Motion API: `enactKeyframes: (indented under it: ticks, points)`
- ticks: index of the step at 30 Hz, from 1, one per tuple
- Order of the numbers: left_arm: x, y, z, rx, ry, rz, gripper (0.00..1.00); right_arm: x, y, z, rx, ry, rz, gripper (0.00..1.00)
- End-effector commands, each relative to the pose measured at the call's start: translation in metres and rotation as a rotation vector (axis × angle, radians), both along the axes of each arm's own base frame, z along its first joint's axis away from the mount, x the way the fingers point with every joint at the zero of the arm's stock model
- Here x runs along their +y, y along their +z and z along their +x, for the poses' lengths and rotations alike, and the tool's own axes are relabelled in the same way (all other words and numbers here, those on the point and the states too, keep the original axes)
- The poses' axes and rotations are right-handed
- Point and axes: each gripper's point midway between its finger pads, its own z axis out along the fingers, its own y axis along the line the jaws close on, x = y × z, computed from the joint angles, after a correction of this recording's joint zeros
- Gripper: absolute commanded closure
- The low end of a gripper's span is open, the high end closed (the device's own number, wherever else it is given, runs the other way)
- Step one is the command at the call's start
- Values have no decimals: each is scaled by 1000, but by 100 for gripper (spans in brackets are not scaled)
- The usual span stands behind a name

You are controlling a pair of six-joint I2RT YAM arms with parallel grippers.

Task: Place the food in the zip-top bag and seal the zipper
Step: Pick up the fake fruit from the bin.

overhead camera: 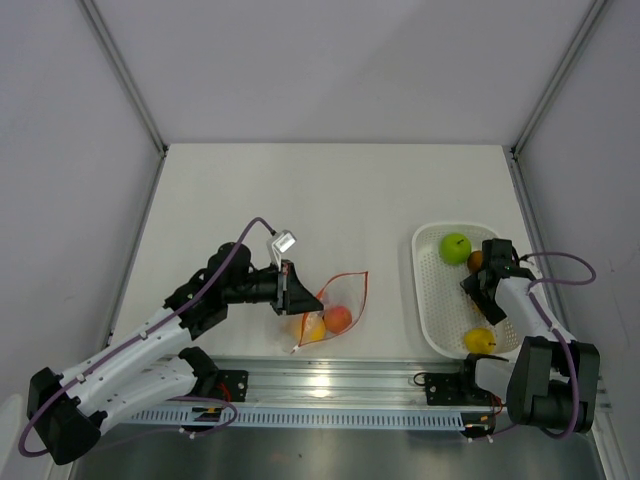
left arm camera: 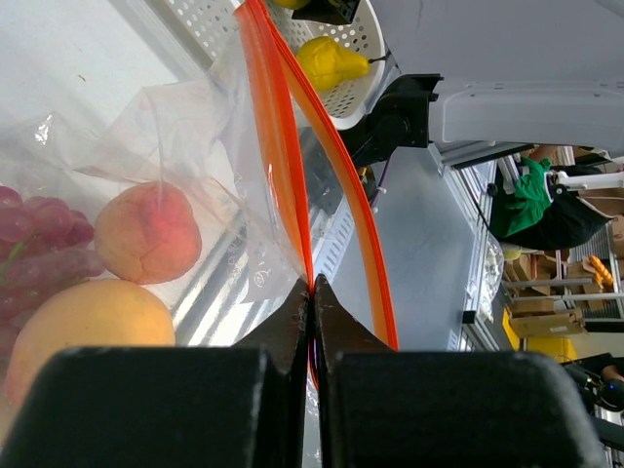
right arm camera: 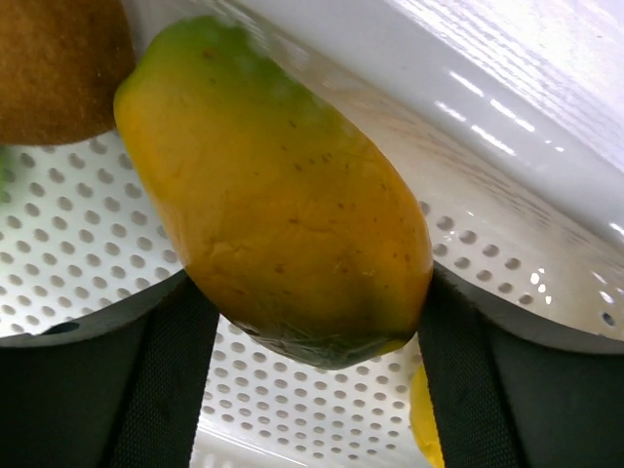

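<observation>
The zip-top bag [overhead camera: 335, 305] lies at the table's near middle with its mouth open. My left gripper [overhead camera: 291, 290] is shut on one side of the orange-red zipper [left arm camera: 278, 146], its tips pinched at the strip [left arm camera: 313, 289]. Inside the bag are a peach-coloured fruit [left arm camera: 146, 234], a yellow-orange fruit [left arm camera: 88, 331] and red grapes [left arm camera: 29, 244]. My right gripper [overhead camera: 486, 283] is down in the white tray [overhead camera: 432, 300], closing on a yellow-green mango [right arm camera: 283, 214] that sits between its fingers [right arm camera: 166, 370]. A green apple [overhead camera: 455, 247] and a yellow pear [overhead camera: 480, 340] lie in the tray.
A brown round fruit [right arm camera: 58, 58] sits next to the mango in the tray. The tray's raised rim [right arm camera: 439, 88] is close to the right of the mango. An aluminium rail [overhead camera: 330, 385] runs along the near edge between the arm bases.
</observation>
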Motion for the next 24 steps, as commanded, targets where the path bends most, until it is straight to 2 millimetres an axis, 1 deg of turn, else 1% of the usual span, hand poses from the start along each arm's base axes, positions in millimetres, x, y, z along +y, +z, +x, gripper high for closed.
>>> enactKeyframes:
  ticks: [1, 2, 3, 5, 6, 8, 9, 11, 12, 14, 15, 17, 18, 20, 21, 22, 24]
  points:
    - [-1, 12, 1, -33, 0, -25, 99, 3, 4, 12, -36, 59, 11, 25]
    - [-1, 12, 1, -30, -1, -23, 99, 4, 4, 11, -36, 62, 10, 28]
    - [-2, 15, 2, -36, 0, -27, 99, 5, 5, 11, -38, 64, 12, 34]
    - [-2, 14, 1, -30, -2, -19, 100, 6, 6, 11, -40, 72, 9, 40]
    - [-2, 15, 1, -30, -2, -18, 99, 8, 7, 10, -45, 77, 11, 41]
    - [-2, 16, 1, -29, -4, -16, 99, 11, 6, 8, -40, 80, 23, 51]
    - [-1, 14, 1, -24, -6, -11, 99, 11, 8, 8, -50, 77, 27, 59]
    - [-1, 15, 1, -22, -6, -4, 99, 17, 10, 7, -58, 85, 50, 66]
    - [-1, 15, 1, -19, -5, -1, 99, 21, 13, 8, -74, 95, 61, 72]
    - [-1, 18, 0, -17, -11, 0, 99, 26, 18, 8, -86, 104, 74, 78]
    - [-1, 17, 0, -14, -12, 2, 99, 28, 20, 9, -98, 107, 81, 83]
    - [-1, 19, -2, -11, -21, 2, 99, 37, 28, 10, -120, 134, 99, 87]
    - [-1, 17, -2, -3, -22, 10, 99, 42, 31, 10, -129, 148, 112, 91]
    - [0, 14, -3, 6, -26, 25, 99, 54, 40, 10, -150, 195, 118, 93]
    - [0, 16, -2, 0, -24, 29, 99, 59, 45, 10, -163, 224, 118, 94]
    - [2, 12, -2, 7, -18, 43, 99, 69, 50, 11, -176, 274, 119, 94]
    - [3, 13, -1, 3, -10, 55, 99, 80, 62, 13, -218, 328, 124, 95]
